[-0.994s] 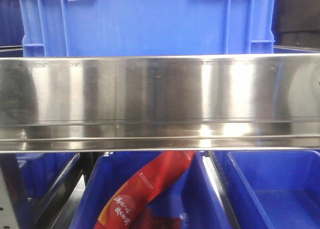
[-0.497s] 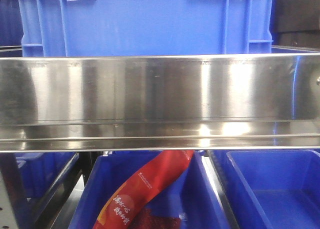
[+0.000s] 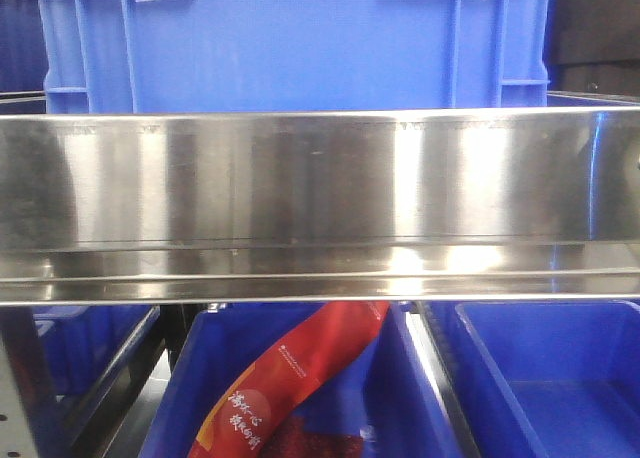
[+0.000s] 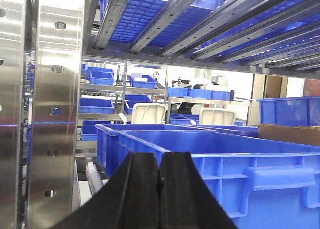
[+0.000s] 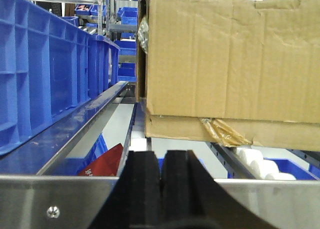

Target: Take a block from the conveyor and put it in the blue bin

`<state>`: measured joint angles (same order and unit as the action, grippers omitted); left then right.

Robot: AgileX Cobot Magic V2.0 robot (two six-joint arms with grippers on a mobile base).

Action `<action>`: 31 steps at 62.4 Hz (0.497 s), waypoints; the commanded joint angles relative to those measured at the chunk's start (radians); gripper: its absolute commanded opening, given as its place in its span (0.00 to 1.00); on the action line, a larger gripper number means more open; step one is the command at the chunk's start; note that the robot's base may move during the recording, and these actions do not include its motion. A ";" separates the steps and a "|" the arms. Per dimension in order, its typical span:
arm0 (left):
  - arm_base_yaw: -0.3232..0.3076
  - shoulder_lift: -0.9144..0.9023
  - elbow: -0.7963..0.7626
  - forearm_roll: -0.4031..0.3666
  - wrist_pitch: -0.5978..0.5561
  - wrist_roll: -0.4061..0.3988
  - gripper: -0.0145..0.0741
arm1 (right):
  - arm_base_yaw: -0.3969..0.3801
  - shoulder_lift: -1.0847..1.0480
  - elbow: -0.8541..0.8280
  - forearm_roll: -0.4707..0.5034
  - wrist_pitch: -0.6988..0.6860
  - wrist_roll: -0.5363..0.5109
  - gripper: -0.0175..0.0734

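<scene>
Blue bins fill the views: one big blue crate (image 3: pixel 290 43) above a steel shelf rail (image 3: pixel 320 203), three open bins below, the middle bin (image 3: pixel 190 398) holding one red packet (image 3: pixel 290 373). Block and conveyor: can't make out either from these angles. Left gripper (image 4: pixel 159 189) jaws pressed together, empty. Right gripper (image 5: pixel 163 181) likewise closed, one cardboard box (image 5: pixel 230 64) ahead.

the steel rail (image 3: pixel 320 203) spans the whole front view and bars any straight approach. above the rail a large blue crate (image 3: pixel 290 43) fills the space. below the rail, blue bins (image 3: pixel 545 378) lie open-topped; the middle one holds a red packet (image 3: pixel 290 373). beyond the rail in the right wrist view, a cardboard box (image 5: pixel 230 64) blocks the right side, with an open lane between it and the crate wall.
</scene>
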<state>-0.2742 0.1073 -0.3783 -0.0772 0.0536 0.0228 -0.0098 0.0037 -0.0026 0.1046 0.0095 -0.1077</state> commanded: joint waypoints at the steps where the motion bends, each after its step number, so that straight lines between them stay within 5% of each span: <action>1: 0.002 -0.005 -0.001 -0.001 -0.017 0.000 0.04 | -0.005 -0.004 0.003 -0.002 -0.010 -0.007 0.01; 31: 0.002 -0.005 -0.001 -0.001 -0.017 0.000 0.04 | -0.005 -0.004 0.003 -0.002 -0.017 -0.007 0.01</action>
<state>-0.2742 0.1073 -0.3783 -0.0772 0.0536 0.0228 -0.0098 0.0037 -0.0010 0.1046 0.0117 -0.1077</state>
